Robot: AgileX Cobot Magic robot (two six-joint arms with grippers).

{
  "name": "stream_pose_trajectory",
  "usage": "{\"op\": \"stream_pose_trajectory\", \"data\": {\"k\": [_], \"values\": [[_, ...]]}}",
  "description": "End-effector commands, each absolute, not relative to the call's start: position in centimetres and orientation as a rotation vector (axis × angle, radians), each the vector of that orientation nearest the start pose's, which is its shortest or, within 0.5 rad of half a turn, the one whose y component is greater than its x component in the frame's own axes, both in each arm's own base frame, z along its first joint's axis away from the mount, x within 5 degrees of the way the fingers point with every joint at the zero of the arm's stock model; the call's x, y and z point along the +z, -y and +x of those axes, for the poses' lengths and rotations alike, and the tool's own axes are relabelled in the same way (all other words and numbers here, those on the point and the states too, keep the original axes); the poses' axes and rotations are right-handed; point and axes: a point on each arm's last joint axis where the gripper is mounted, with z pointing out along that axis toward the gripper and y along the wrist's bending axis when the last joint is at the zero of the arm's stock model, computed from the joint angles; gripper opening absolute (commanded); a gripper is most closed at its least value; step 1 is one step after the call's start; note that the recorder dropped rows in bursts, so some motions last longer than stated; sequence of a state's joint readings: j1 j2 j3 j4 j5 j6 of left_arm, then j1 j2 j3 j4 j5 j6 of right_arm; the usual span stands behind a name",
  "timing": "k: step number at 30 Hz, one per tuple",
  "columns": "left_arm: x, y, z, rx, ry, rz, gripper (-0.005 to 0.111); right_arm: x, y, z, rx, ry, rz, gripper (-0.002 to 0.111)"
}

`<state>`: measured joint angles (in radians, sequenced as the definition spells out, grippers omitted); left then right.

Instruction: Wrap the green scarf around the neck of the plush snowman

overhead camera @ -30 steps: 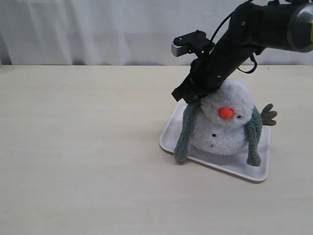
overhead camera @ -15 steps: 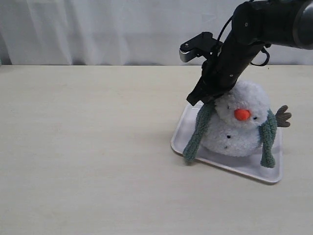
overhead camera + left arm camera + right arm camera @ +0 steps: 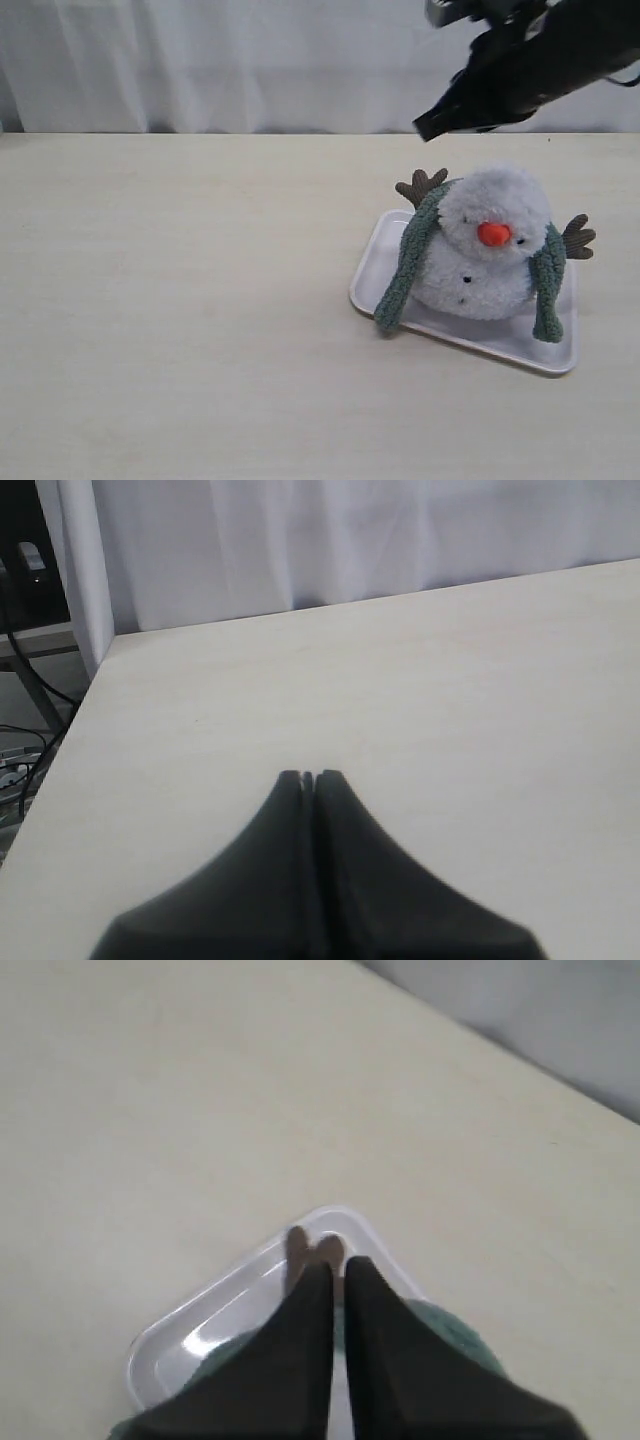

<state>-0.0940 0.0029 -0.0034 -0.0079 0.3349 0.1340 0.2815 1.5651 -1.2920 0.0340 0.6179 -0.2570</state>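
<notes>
Hovering shut and empty, right gripper (image 3: 428,128) is up clear of the plush snowman (image 3: 470,285) on its tray (image 3: 470,335). Green scarf (image 3: 405,262) drapes behind the neck (image 3: 462,252), both ends hanging in front, uncrossed. Looks mostly done; crossing the ends may be left.

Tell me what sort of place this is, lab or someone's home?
Probably a robot test bench in a lab, not a home: a plain pale table, a plain white curtain as backdrop, and loose cables off the table's edge. The prop is a plush snowman on a white tray.
</notes>
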Motion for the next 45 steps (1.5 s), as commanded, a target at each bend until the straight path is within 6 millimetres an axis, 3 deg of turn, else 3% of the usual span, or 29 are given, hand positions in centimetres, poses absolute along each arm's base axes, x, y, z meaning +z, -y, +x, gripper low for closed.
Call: {"op": "stream_pose_trajectory", "data": {"k": [1, 3, 7, 9, 10, 12, 18, 21, 24, 29, 39, 45], "values": [[18.4, 0.5, 5.4, 0.015, -1.796, 0.194, 0.0, 32.9, -3.2, 31.2, -0.012, -2.337, -0.162, 0.004], [18.4, 0.5, 5.4, 0.015, -1.796, 0.194, 0.0, 32.0, 0.6, 30.2, -0.073, -2.437, -0.022, 0.004], [18.4, 0.5, 5.4, 0.015, -1.796, 0.194, 0.0, 29.2, 5.6, 28.7, -0.095, -2.544, 0.229, 0.004], [18.4, 0.5, 5.4, 0.015, -1.796, 0.194, 0.0, 27.1, 7.7, 28.1, -0.033, -2.544, 0.359, 0.004], [18.4, 0.5, 5.4, 0.015, -1.796, 0.194, 0.0, 24.9, 8.9, 27.6, 0.075, -2.543, 0.472, 0.004], [18.4, 0.5, 5.4, 0.015, -1.796, 0.194, 0.0, 22.3, 9.9, 27.9, 0.268, -2.556, 0.535, 0.004], [18.4, 0.5, 5.4, 0.015, -1.796, 0.194, 0.0, 13.8, 10.3, 29.8, 0.459, -2.665, 0.619, 0.023], [18.4, 0.5, 5.4, 0.015, -1.796, 0.194, 0.0, 11.8, 10.2, 30.9, 0.536, -2.606, 0.586, 0.033], [18.4, 0.5, 5.4, 0.015, -1.796, 0.194, 0.0, 10.0, 10.3, 31.5, 0.561, -2.587, 0.602, 0.035], [18.4, 0.5, 5.4, 0.015, -1.796, 0.194, 0.0, 9.4, 9.7, 33.1, 0.749, -2.563, 0.529, 0.035], [18.4, 0.5, 5.4, 0.015, -1.798, 0.194, 0.0, 7.5, 9.6, 33.6, 0.796, -2.561, 0.485, 0.035], [18.4, 0.5, 5.4, 0.015, -1.798, 0.194, 0.0, 7.1, 6.9, 35.0, 0.774, -2.553, 0.256, 0.035]]}}
